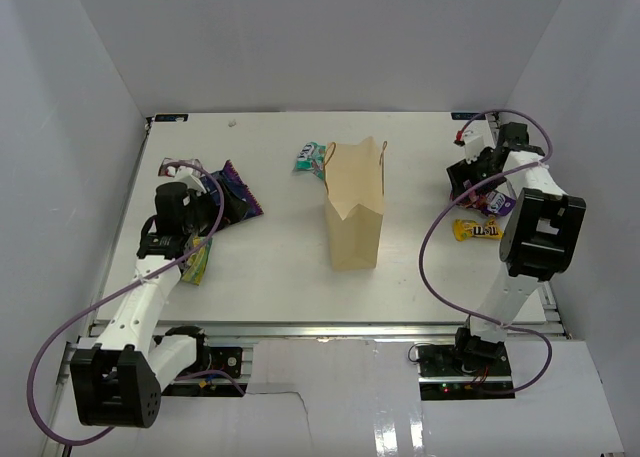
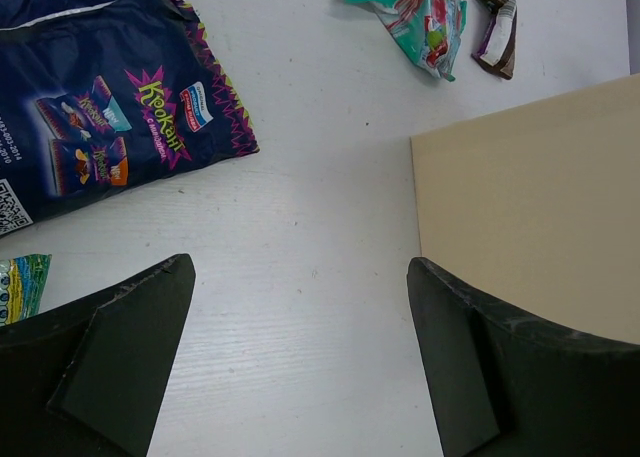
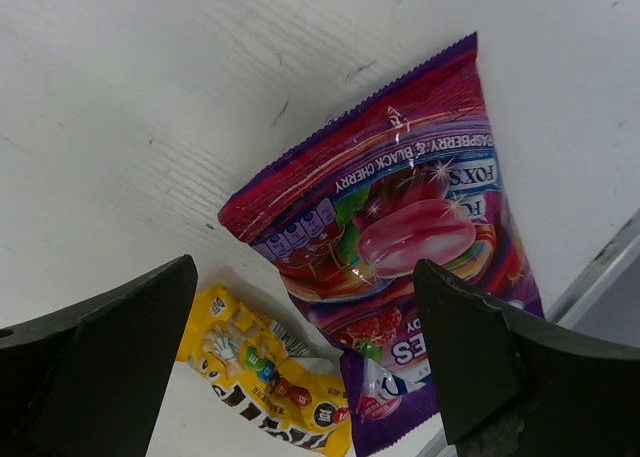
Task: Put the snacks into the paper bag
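Note:
The paper bag point(image 1: 355, 212) stands upright mid-table; its tan side point(image 2: 540, 227) shows in the left wrist view. My left gripper point(image 1: 225, 207) point(image 2: 300, 267) is open over bare table, with the purple-black chip bag point(image 1: 240, 189) point(image 2: 100, 87) just beyond it. A green-yellow pouch point(image 1: 198, 260) point(image 2: 20, 282) lies by its left finger. A teal-white packet point(image 1: 308, 157) point(image 2: 415, 7) and a small brown bar point(image 2: 497, 29) lie behind the bag. My right gripper point(image 1: 470, 182) point(image 3: 300, 267) hangs open above the pink packet point(image 1: 497, 203) point(image 3: 400, 217) and the yellow candy packet point(image 1: 478, 229) point(image 3: 270, 377), gripping nothing.
White walls close in the table point(image 1: 280, 267) on the left, back and right. The pink packet lies close to the table's right edge point(image 3: 600, 267). A small purple sachet point(image 3: 385, 407) overlaps the pink packet's near end. Cables loop from both arms.

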Motion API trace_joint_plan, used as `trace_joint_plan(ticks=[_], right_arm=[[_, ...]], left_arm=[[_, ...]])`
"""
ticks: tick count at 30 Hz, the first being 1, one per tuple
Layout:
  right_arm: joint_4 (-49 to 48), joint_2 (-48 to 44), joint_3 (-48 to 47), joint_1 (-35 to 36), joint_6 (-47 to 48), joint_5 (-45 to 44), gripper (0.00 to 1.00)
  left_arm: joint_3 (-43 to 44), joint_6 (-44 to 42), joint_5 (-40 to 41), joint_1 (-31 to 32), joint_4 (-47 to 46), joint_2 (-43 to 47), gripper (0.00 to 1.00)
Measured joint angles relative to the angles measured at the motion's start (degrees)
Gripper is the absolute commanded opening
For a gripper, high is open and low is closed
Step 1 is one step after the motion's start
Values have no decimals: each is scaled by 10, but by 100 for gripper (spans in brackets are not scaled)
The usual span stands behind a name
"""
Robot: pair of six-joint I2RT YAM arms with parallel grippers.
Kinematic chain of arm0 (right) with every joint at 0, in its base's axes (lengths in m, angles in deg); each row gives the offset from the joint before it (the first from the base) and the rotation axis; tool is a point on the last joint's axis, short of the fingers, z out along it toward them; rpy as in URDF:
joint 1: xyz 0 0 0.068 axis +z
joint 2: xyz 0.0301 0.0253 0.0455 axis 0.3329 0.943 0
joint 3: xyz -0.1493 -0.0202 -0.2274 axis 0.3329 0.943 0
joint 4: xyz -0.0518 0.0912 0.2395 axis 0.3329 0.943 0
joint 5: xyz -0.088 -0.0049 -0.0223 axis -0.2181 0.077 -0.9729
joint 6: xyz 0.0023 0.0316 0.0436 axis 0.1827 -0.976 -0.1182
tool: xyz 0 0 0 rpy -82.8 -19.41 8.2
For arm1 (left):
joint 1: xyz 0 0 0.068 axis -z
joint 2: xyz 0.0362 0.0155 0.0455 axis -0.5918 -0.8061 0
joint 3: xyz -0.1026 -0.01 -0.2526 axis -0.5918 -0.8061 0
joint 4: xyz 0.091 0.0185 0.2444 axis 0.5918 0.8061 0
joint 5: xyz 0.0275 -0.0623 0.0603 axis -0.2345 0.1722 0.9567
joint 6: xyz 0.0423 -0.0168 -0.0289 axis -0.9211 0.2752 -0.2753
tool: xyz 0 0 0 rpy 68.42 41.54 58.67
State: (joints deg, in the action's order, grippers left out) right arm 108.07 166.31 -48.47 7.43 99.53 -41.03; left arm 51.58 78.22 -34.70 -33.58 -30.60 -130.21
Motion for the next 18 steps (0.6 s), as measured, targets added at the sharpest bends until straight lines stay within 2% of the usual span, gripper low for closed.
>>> trace_joint_plan(ticks=[7,11,12,14,15,17,18], right_arm=[[-1,71,-5,0,19,-54,99],[-21,82,-9,2,30,-81,85],[-27,83,-8,2,32,-85,77],[-40,85,-6,1,39,-92,66],[-46,85,-3,1,42,-93,56],[-53,85,-1,1,48,-90,45],[-57,84,0,1,50,-88,35]], left_arm=[[-2,12,-10,0,-11,-29,98],[-2,22,-17,0,-11,-50,98],[-2,24,-18,0,-11,-53,98],[-2,28,-20,0,-11,-56,98],[-2,30,-21,0,-11,-57,98],[-2,33,-23,0,-12,-59,98],[-2,34,-24,0,-12,-61,98]])
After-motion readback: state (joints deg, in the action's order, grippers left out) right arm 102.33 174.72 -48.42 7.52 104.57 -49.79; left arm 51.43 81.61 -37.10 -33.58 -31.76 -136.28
